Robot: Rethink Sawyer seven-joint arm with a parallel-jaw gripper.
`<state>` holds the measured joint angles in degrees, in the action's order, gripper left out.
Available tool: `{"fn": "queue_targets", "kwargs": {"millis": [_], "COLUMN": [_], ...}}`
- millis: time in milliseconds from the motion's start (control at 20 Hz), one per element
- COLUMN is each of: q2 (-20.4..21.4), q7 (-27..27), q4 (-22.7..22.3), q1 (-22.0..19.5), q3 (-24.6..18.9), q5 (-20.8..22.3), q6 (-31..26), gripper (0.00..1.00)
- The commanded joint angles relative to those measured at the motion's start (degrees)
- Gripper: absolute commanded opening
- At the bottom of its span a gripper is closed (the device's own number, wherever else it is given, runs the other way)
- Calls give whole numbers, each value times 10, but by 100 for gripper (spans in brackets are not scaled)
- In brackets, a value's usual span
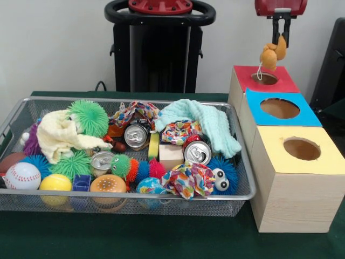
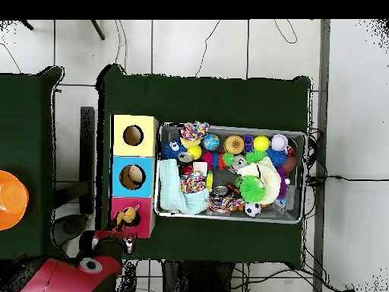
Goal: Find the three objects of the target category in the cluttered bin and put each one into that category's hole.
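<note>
My gripper (image 1: 281, 36) hangs at the top right of the front view, shut on an orange plush toy (image 1: 272, 54) that dangles just above the round hole (image 1: 264, 78) in the red-topped wooden box (image 1: 280, 83). In the overhead view the toy (image 2: 127, 215) sits over the red box (image 2: 140, 209), and the gripper is hard to make out there. The silver wire-mesh bin (image 1: 16, 116) fills the left of the front view, packed with spiky balls, cans, cloths and small balls; it also shows in the overhead view (image 2: 300, 137).
A blue-topped box (image 1: 307, 116) and a yellow-topped box (image 1: 323, 162), each with a round hole, stand in a row with the red box. The robot pedestal (image 1: 159, 48) stands behind the bin. An orange round object (image 2: 11, 199) lies at the overhead view's left edge.
</note>
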<state>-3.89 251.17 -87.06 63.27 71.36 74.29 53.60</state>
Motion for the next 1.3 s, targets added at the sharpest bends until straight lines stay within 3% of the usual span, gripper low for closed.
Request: {"fn": "queue_targets", "kwargs": {"millis": [50, 750, 1000, 1300], "q2": [35, 69, 84, 103], "q7": [200, 187, 169, 190], "q4": [18, 28, 19, 17], "q1": [-30, -78, -90, -88], "q3": [-104, -182, -209, -237], "q5": [-19, 51, 62, 63], "q6": [41, 56, 50, 60], "gripper": [0, 0, 0, 0]}}
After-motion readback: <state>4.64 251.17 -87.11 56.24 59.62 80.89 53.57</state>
